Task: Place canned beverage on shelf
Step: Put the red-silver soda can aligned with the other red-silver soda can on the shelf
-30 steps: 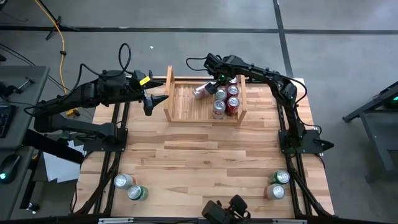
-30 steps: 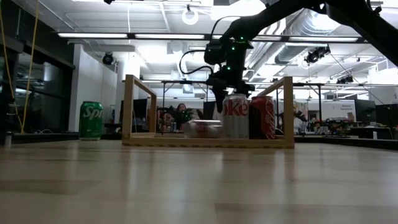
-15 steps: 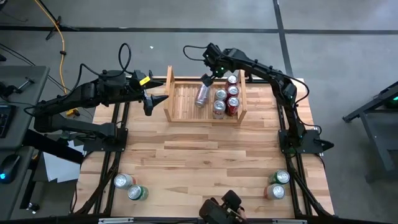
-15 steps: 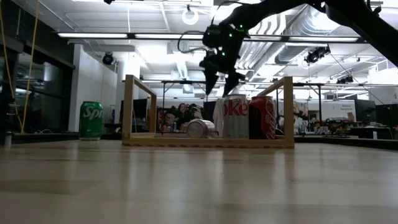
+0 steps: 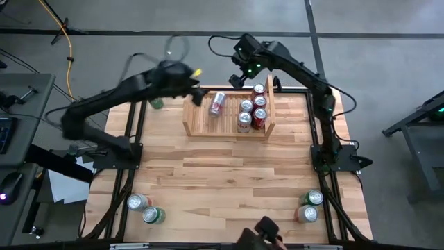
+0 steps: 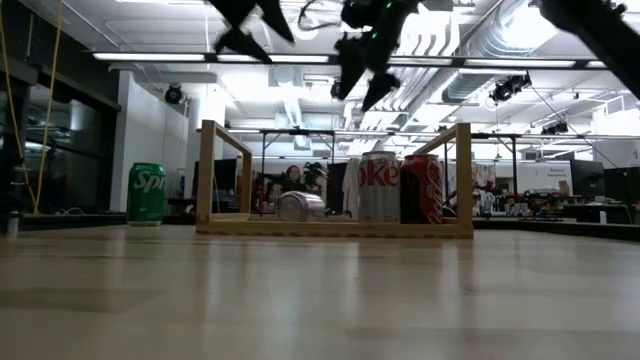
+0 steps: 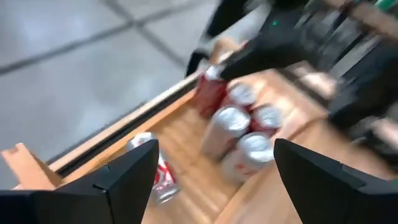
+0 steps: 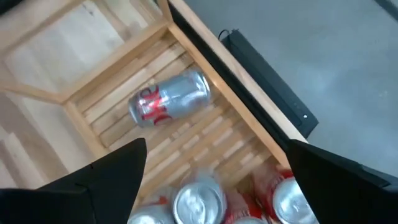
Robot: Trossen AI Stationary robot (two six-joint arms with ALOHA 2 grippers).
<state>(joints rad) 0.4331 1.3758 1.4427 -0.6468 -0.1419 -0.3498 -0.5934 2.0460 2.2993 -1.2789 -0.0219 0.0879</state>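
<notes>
A silver-and-red can (image 5: 216, 103) lies on its side on the slatted base of the shelf (image 5: 201, 129), in the open left half, apart from five upright cans (image 5: 252, 111) clustered against the right side board. The right wrist view shows the toppled can (image 8: 169, 98) lying across the slats with bare wood all round it, a detail the low view reduces to a round can end (image 6: 300, 206) beside a silver can and a red can (image 6: 421, 188) standing together.

The overhead view alone places the arms: the left gripper (image 5: 196, 95) hangs over the shelf's left back corner, the right gripper (image 5: 239, 78) above the back rail, both clear of the cans. Each stands wide open and holds nothing; the left wrist view frames the fallen can and the upright group between its spread fingers (image 7: 130, 180).

A green can (image 6: 146, 194) stands on the table left of the shelf, seen best at table height. Two cans (image 5: 144, 208) wait at the near left corner of the table (image 5: 229, 180) and two more (image 5: 309, 205) at the near right, leaving the middle boards open.
</notes>
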